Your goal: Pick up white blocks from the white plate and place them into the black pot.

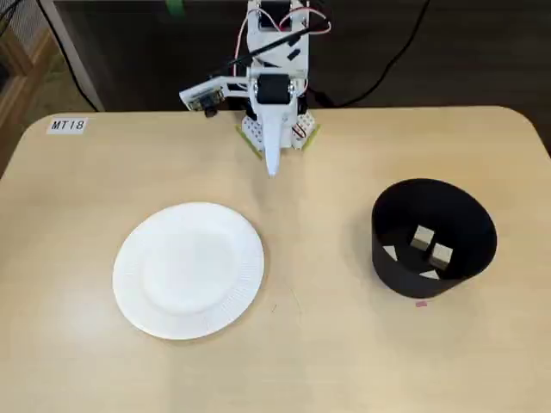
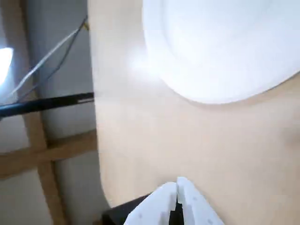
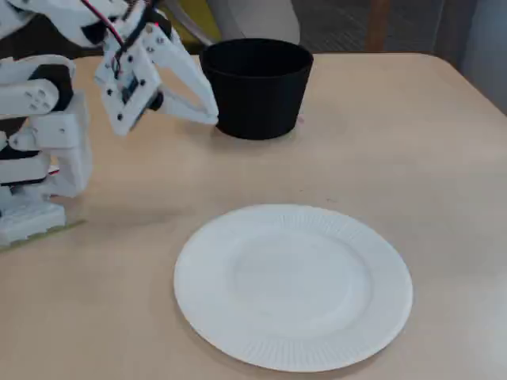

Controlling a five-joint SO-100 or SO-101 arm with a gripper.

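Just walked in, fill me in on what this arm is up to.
The arm is holding nothing. Its gripper is shut and empty, pulled back near its base, above the table. The plate is bare in all three views. The pot holds several blocks; how many is hard to tell. Moving blocks from plate to pot looks finished.

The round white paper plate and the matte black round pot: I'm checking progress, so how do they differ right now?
The round white paper plate is flat, shallow and wide; the matte black round pot is tall-walled and narrower. The plate is bare, while the pot holds small cream cubes, at least two. The plate's rim is finely ridged; the pot's wall is smooth. Both are round and rest on the table.
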